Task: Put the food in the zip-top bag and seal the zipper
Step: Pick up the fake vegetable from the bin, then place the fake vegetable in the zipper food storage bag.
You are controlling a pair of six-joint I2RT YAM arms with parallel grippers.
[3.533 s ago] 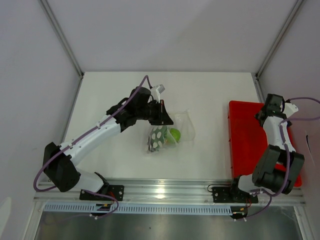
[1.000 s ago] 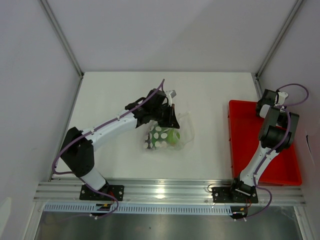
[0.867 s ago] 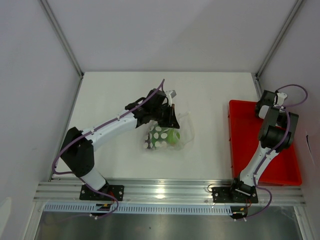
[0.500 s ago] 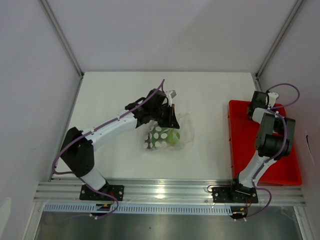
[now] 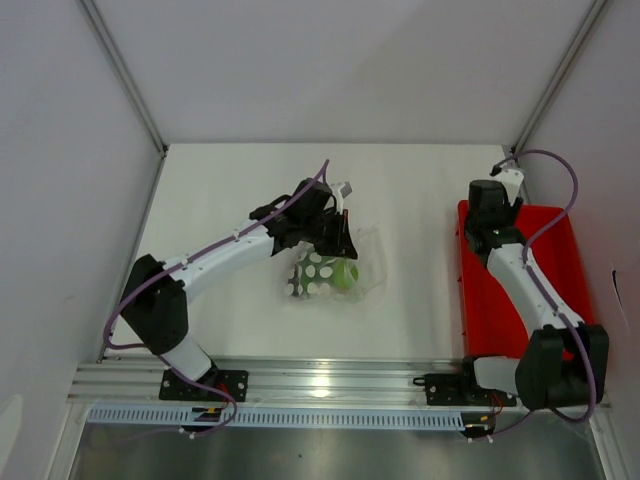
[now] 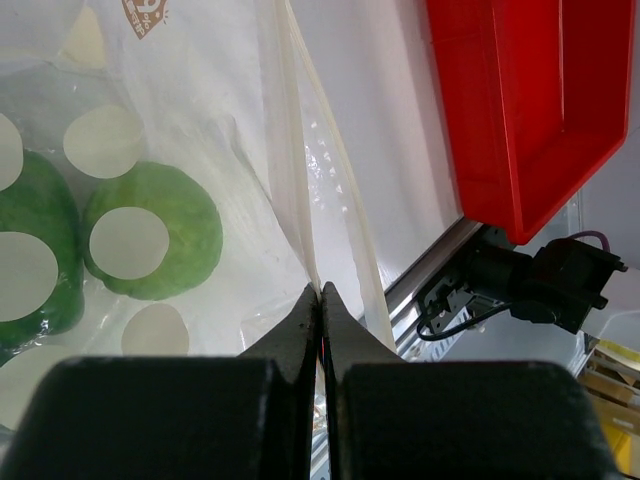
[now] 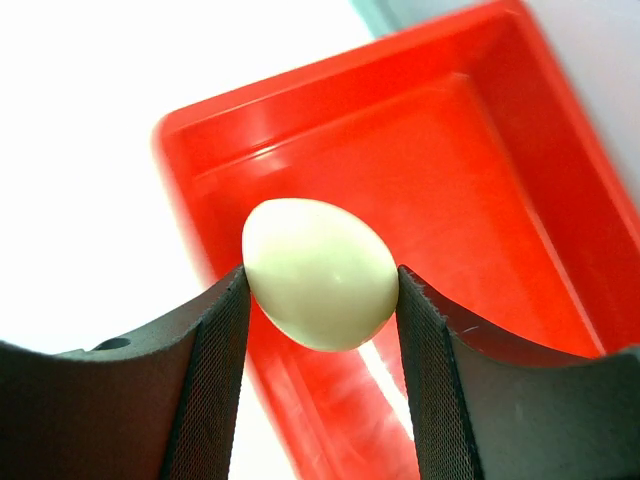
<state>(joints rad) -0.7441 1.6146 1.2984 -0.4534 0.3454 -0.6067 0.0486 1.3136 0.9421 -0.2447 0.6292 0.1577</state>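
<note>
The zip-top bag point(image 5: 350, 262) lies mid-table, clear with white dots. A bright green round piece point(image 6: 150, 240) and a darker green piece point(image 6: 28, 262) of the food show through it. My left gripper point(image 6: 321, 290) is shut on the bag's mouth edge, where the pale zipper strip point(image 6: 298, 165) runs away from the jaws. My right gripper point(image 7: 320, 290) is shut on the whitish egg point(image 7: 318, 272), holding it in the air above the far left corner of the red tray point(image 7: 480, 160). In the top view the right gripper point(image 5: 487, 208) hangs over the tray's far left corner, hiding the egg.
The red tray point(image 5: 530, 290) stands at the table's right side, against the right wall post. The front rail with the arm bases point(image 5: 340, 380) runs along the near edge. White table point(image 5: 410, 190) lies between the bag and the tray.
My right arm has swung left from the middle of the tray's far half to its far left corner, carrying the egg. The left arm has moved lower and a little right, shifting the bag.
</note>
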